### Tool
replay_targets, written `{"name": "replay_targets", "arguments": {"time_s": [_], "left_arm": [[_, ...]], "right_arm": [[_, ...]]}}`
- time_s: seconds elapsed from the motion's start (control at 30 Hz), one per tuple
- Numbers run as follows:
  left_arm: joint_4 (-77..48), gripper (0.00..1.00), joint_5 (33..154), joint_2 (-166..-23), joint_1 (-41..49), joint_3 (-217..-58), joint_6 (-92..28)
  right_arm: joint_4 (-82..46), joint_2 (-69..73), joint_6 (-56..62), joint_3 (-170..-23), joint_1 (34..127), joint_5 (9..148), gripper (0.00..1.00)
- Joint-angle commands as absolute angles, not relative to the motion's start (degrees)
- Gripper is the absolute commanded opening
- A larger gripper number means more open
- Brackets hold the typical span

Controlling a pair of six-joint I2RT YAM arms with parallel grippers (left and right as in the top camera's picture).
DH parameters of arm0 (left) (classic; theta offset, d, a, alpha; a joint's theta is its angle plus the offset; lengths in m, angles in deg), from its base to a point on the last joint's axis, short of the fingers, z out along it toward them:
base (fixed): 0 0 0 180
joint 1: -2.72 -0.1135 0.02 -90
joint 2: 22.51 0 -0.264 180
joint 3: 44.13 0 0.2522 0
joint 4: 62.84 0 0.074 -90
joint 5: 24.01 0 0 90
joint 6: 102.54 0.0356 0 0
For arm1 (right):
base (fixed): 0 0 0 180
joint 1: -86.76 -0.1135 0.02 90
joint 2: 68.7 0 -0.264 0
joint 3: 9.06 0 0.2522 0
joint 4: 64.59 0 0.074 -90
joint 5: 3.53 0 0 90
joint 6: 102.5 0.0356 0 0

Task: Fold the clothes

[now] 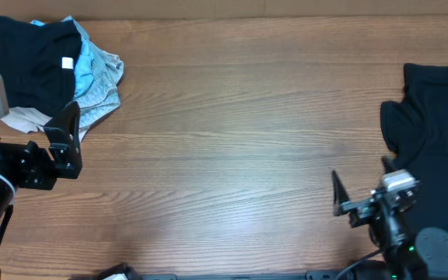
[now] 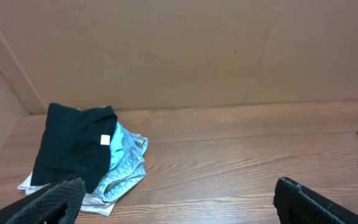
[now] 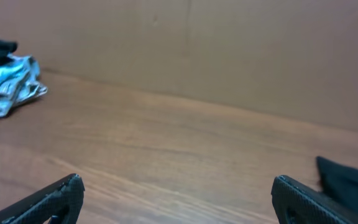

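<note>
Overhead showed the black T-shirt (image 1: 435,132) crumpled, looked soft and floppy, so I'd have pinched a hem edge; left fingers (image 2: 55,200) and right fingers (image 3: 56,199) were spread, empty.

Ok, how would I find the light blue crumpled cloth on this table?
Go to the far left corner of the brown wooden table. There the crumpled light blue cloth pokes out to the right of a folded black garment with a small white label. Nothing else on the table is as bright a blue.
</note>
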State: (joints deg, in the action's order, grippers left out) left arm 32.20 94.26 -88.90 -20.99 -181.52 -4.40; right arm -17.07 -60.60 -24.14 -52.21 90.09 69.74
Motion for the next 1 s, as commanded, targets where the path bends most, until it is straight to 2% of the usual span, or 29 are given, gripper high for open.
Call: {"name": "replay_targets", "arguments": {"time_s": [0.0,0.43,0.97], "left_arm": [[32.2,1.0,93.9,-88.9,-20.9,-181.4,-3.1],[32.2,1.0,93.9,-88.9,-20.9,-181.4,-3.1],[32.2,1.0,93.9,-88.9,-20.9,-181.4,-3.1]], "right_arm": [[-21.7,-65.9,-24.5,-43.0,90.4,65.8,1.0],[-48.5,-68.5,-24.4,-23.2,90.3,60.4,1.0],[-48.0,-68.5,-24.3,-23.3,90.3,60.9,1.0]]}}
